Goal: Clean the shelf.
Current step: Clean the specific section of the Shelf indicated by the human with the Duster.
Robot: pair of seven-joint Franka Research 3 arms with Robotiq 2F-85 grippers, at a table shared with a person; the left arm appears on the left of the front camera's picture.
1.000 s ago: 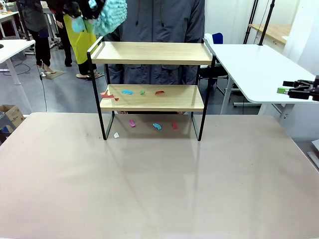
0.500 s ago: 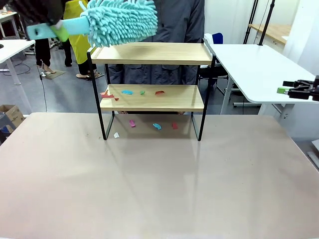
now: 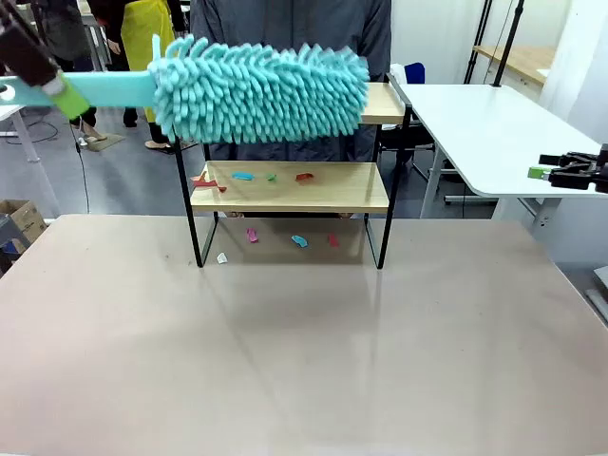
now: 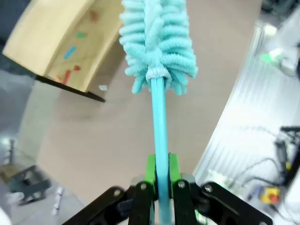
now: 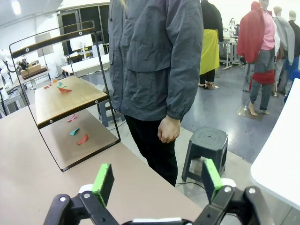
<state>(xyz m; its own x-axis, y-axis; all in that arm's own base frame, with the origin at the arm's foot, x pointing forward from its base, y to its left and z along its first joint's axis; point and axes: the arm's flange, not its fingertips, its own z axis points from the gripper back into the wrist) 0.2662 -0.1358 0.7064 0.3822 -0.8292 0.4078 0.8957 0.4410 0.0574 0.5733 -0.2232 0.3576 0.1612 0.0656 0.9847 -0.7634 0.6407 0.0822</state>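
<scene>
The shelf (image 3: 290, 187) stands at the table's far middle, its lower board strewn with several coloured paper scraps (image 3: 242, 176). More scraps (image 3: 299, 240) lie on the table beneath it. My left gripper (image 3: 65, 97) at the upper left is shut on the handle of a fluffy teal duster (image 3: 261, 90). The duster's head lies level across most of the top board (image 3: 382, 103); I cannot tell whether they touch. In the left wrist view the gripper (image 4: 159, 174) clamps the handle, with the duster (image 4: 157, 42) beside the shelf (image 4: 51, 44). My right gripper (image 5: 157, 185) is open and empty at the far right (image 3: 560, 173).
A person in a grey jacket (image 5: 154, 61) stands right behind the shelf (image 5: 65, 101). A white table (image 3: 475, 123) stands at the back right and a black stool (image 5: 208, 140) is on the floor. The near tabletop (image 3: 304, 361) is bare.
The duster has swung down and to the right, from above the shelf's left corner to across the front of the top board. The right gripper has not moved.
</scene>
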